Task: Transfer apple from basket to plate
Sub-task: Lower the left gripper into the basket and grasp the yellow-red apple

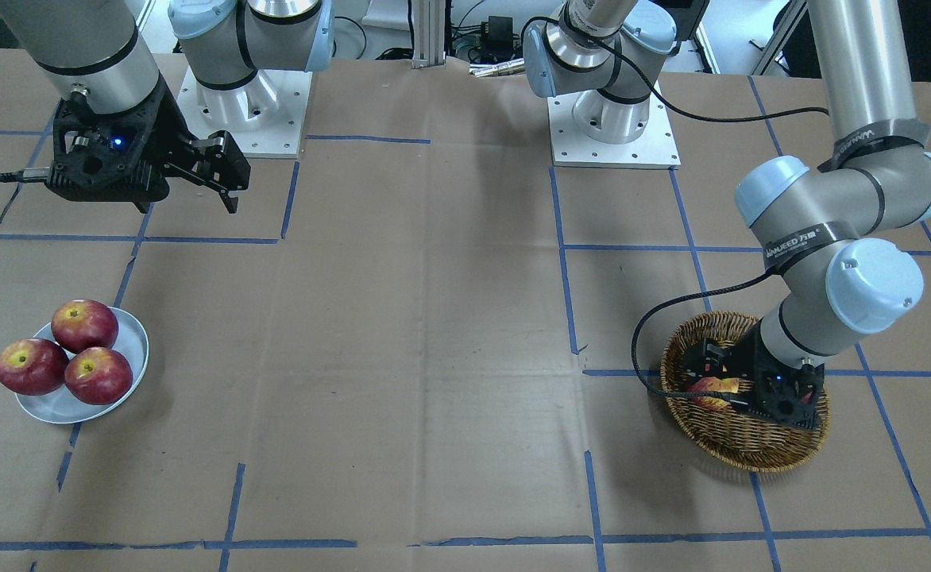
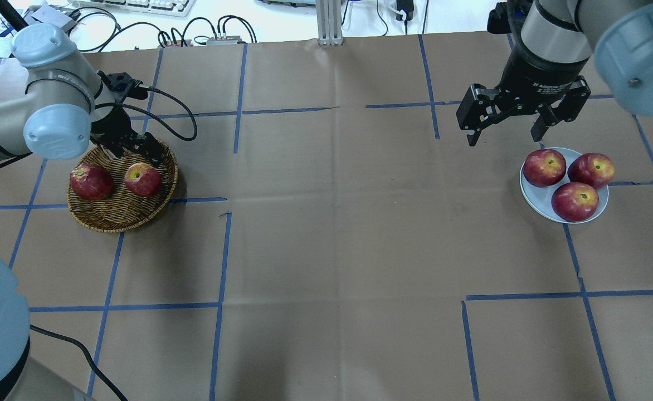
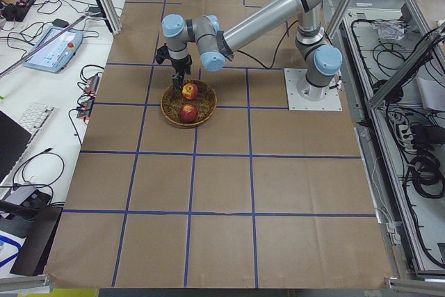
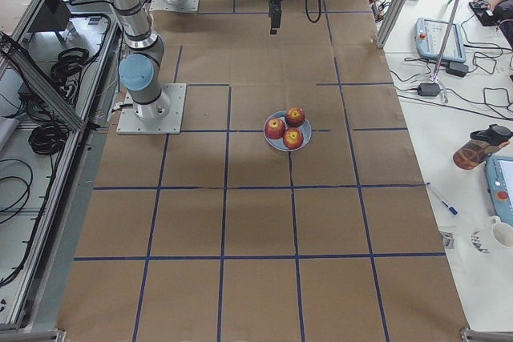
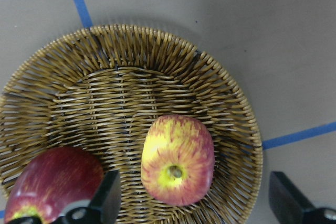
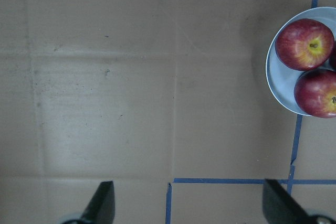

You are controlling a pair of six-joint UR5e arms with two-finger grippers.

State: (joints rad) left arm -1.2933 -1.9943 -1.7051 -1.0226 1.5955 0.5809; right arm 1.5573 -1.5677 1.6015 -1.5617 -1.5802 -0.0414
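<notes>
The streaked pinkish-red and yellow apple [image 5: 177, 160] lies in the wicker basket [image 5: 231, 108], on its right side in the overhead view [image 2: 143, 179]. My left gripper [image 5: 195, 203] hangs open just above it, with one finger on either side of the apple and not touching it. In the overhead view the left gripper [image 2: 137, 149] sits over the basket's far rim [image 2: 120, 223]. The pale plate [image 2: 535, 195] is at the far right and holds three dark red apples. My right gripper [image 2: 503, 136] is open and empty, raised above the table just left of and beyond the plate.
A dark red apple [image 2: 91, 181] lies in the basket beside the streaked one. The three apples [image 2: 574, 200] cover most of the plate. A black cable [image 2: 181, 114] loops from the left wrist past the basket. Blue tape lines cross the brown table.
</notes>
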